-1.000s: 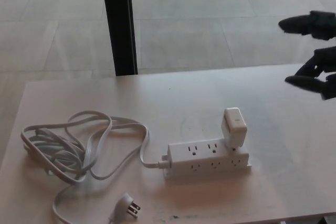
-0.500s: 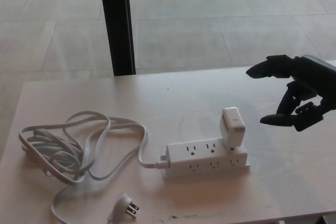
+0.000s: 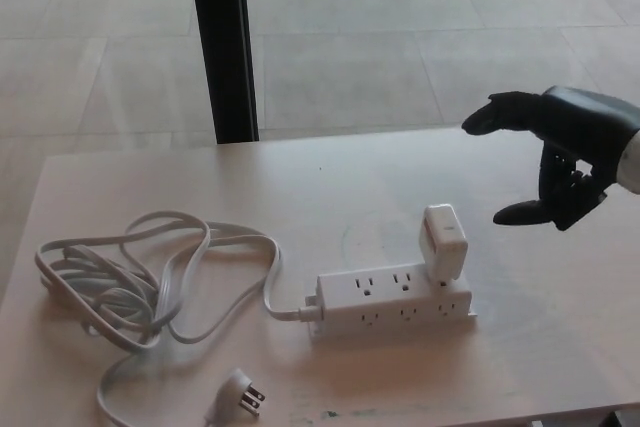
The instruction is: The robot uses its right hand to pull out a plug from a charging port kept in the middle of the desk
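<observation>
The plug point(image 3: 445, 243) was a small white block that stood up out of the right end of the white power strip point(image 3: 395, 301), near the middle of the desk point(image 3: 300, 187). It leaned a little toward 11 o'clock. It looked hard and smooth, so it would not squash, but it could slip out of thick fingers. It looked light, yet its prongs were probably tight in the socket, so it would likely need a firm pull. The power strip looked light too, and it might lift up with the plug if nothing held it down. The best place to grab looked like the 2 flat wide sides of the block, low down near the strip, with a pull going straight up. The right hand point(image 3: 560, 162) was up in the air at about 2 o'clock from the plug, near it but not touching. It was open and held nothing, with its thumb and fingers spread apart. The left hand could not be seen. The strip's white cord point(image 3: 150, 277) lay in loose loops at 9 o'clock from the strip, and its own loose wall plug point(image 3: 243, 393) lay at 7 o'clock.
</observation>
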Available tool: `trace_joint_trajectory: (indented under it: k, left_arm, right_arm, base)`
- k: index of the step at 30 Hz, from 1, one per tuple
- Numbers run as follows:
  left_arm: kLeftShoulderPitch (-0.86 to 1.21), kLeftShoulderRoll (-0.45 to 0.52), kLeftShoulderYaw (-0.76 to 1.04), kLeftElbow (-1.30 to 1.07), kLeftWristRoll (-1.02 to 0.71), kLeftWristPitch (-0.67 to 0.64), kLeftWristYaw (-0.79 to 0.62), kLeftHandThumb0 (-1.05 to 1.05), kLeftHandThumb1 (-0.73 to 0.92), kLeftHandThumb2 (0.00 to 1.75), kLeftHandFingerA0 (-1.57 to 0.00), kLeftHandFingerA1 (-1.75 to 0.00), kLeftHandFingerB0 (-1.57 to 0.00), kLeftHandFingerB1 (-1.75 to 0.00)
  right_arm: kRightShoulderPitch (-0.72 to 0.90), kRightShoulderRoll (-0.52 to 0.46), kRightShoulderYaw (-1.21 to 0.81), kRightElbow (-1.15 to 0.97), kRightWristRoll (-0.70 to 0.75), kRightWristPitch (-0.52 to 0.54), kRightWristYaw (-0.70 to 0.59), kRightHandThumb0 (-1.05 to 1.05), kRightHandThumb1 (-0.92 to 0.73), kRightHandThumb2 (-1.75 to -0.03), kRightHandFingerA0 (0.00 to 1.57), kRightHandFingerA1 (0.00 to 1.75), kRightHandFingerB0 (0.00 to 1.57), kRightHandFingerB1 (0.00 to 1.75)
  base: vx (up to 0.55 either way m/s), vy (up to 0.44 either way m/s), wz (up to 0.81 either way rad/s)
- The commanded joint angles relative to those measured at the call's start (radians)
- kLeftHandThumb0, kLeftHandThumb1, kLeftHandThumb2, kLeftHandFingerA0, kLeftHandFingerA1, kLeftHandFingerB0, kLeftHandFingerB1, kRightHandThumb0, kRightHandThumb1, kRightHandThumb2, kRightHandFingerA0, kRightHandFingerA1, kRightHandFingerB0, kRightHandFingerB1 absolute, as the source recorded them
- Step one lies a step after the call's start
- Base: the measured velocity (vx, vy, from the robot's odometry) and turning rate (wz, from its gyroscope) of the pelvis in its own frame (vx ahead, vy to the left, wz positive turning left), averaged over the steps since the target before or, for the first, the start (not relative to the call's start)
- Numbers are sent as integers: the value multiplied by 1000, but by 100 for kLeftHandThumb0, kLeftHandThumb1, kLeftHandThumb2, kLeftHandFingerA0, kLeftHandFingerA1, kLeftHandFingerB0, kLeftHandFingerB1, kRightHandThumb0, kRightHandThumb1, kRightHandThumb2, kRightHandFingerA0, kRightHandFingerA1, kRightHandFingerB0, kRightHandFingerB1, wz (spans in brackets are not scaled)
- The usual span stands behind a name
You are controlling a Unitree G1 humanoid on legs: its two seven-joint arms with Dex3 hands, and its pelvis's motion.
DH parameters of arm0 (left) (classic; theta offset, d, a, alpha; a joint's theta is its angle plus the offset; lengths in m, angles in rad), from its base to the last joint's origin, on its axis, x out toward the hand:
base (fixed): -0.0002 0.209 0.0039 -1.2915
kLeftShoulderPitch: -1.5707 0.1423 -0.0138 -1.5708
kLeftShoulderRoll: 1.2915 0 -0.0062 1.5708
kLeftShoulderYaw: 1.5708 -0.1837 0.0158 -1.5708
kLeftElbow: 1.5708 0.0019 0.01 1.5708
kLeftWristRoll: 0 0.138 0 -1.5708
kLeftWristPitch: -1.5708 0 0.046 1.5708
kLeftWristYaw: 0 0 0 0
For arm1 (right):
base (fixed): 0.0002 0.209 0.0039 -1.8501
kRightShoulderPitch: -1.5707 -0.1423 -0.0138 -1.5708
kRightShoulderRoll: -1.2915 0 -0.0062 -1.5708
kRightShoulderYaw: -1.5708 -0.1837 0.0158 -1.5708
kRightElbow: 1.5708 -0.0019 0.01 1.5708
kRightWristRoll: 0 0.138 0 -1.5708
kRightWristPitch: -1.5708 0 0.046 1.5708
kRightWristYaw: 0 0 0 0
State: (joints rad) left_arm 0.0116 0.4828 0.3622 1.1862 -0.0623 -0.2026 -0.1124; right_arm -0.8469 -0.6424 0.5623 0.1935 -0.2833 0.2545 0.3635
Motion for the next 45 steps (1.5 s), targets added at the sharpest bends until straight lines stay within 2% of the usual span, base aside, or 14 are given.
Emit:
trace_joint_trajectory:
  k: [1,4,11,16,18,19,28,32,33,36,38,39,42,45]
  left_arm:
    - [4,40,-8,-1,-2,-13,-8,-65,61,59,-70,-61,-56,-44]
    - [4,40,-12,-8,-2,-14,-10,-63,62,59,-69,-59,-56,-45]
    - [-4,38,-12,-3,-8,-1,-4,-63,62,59,-71,-60,-58,-44]
    - [-10,39,-18,1,-2,1,5,-64,62,60,-68,-55,-55,-42]
    - [-11,41,-20,-2,-4,-2,0,-64,63,59,-69,-57,-56,-43]
    - [-11,42,-22,-4,-3,-4,-2,-64,63,59,-69,-59,-55,-43]
    - [-6,44,-30,-6,-4,-12,-1,-66,63,59,-69,-58,-57,-44]
    - [-14,45,-31,-5,-5,-5,-3,-66,63,59,-67,-54,-56,-43]
    - [-14,44,-30,-8,-6,-4,-4,-65,50,91,-62,-65,-45,-55]
    - [-12,43,-25,-17,-12,-3,-4,-67,63,59,-69,-59,-53,-43]
    - [-13,42,-23,-19,-15,-1,-9,-66,63,60,-67,-58,-54,-44]
    - [-13,43,-26,-18,-11,-1,-3,-66,51,91,-62,-66,-46,-55]
    - [-11,41,-24,-20,-13,-1,-5,-66,51,92,-62,-66,-48,-56]
    - [-16,40,-24,-10,-12,-2,0,-67,64,60,-67,-54,-56,-43]
  right_arm:
    - [-42,33,21,19,-133,-73,18,-69,-51,-56,82,106,30,37]
    - [-47,59,21,31,-138,-68,41,-71,-41,-80,83,100,21,44]
    - [-19,99,38,17,-205,-86,63,-71,-54,-57,79,84,28,32]
    - [-8,120,43,17,-245,-47,100,-73,-43,-81,80,106,19,42]
    - [-5,127,31,21,-251,-47,96,-69,-53,-57,77,116,26,32]
    - [-6,128,28,25,-256,-50,97,-72,-42,-81,80,105,19,43]
    - [-15,148,11,50,-288,-89,95,-70,-55,-57,75,98,28,32]
    - [-15,163,4,65,-299,-106,85,-74,-43,-83,71,81,21,44]
    - [-14,172,4,66,-300,-104,86,-73,-55,-57,73,148,28,33]
    - [-11,198,8,68,-309,-97,86,-74,-53,-61,79,151,28,34]
    - [-8,215,9,75,-313,-87,89,-78,-44,-82,86,130,23,44]
    - [-4,220,9,76,-314,-86,91,-75,-54,-60,78,146,28,35]
    - [3,231,9,75,-325,-77,97,-75,-54,-60,71,142,28,34]
    - [19,231,17,74,-348,-61,101,-77,-42,-80,78,126,23,44]
  base:
    - [0,0,0]
    - [0,0,0]
    - [0,0,0]
    - [0,0,0]
    - [0,0,0]
    - [0,0,0]
    - [0,0,0]
    - [0,0,0]
    - [0,0,0]
    - [0,0,0]
    - [0,0,0]
    - [0,0,0]
    - [0,0,0]
    - [0,0,0]
